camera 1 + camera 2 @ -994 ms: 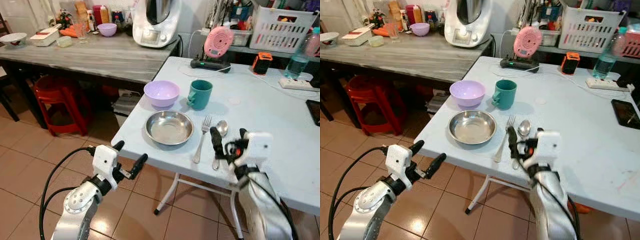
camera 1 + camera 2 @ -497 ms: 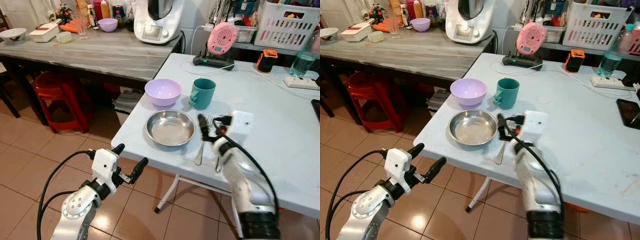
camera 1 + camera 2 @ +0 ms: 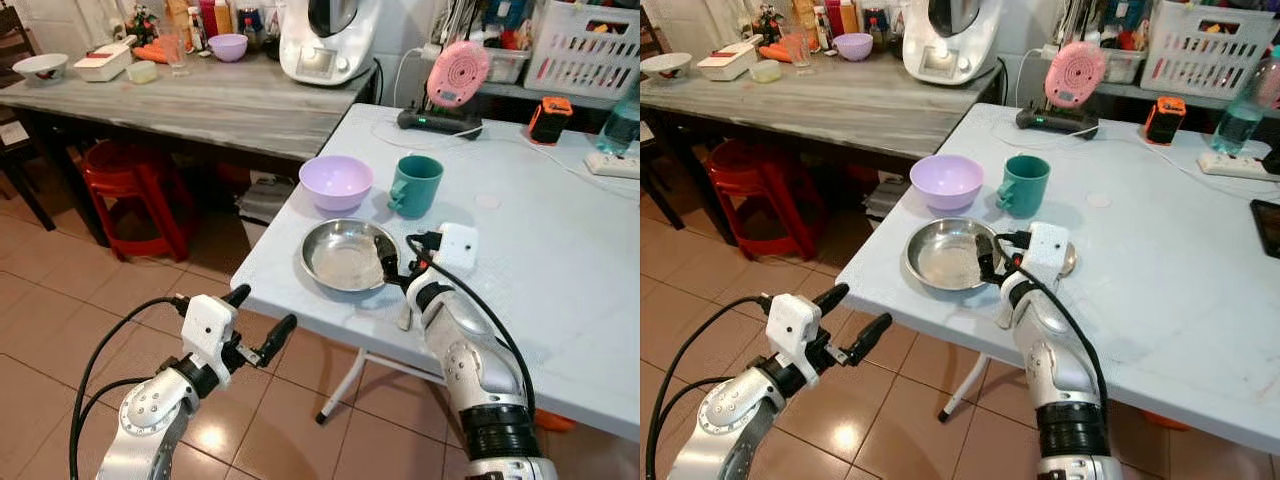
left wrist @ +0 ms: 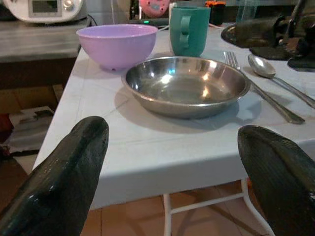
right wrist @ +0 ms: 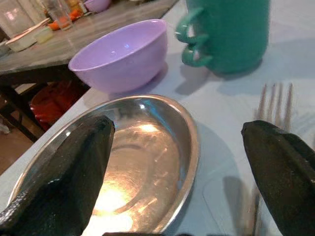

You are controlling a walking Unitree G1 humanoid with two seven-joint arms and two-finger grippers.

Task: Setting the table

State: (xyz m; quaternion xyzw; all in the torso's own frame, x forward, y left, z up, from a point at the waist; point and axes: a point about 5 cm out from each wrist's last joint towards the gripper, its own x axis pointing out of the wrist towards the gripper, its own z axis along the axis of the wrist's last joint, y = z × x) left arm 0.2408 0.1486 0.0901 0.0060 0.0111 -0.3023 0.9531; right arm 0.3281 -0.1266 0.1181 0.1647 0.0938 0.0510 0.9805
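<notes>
Two shiny silver arms end in white blocks. Behind the left gripper and right gripper loop black cables. The fingers are long and black.

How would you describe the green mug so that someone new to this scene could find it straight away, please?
On the pale blue table, look at the corner nearest the grey wooden counter. There the green mug stands upright beside the purple bowl, just beyond the steel dish. It is the only teal, handled item there.
</notes>
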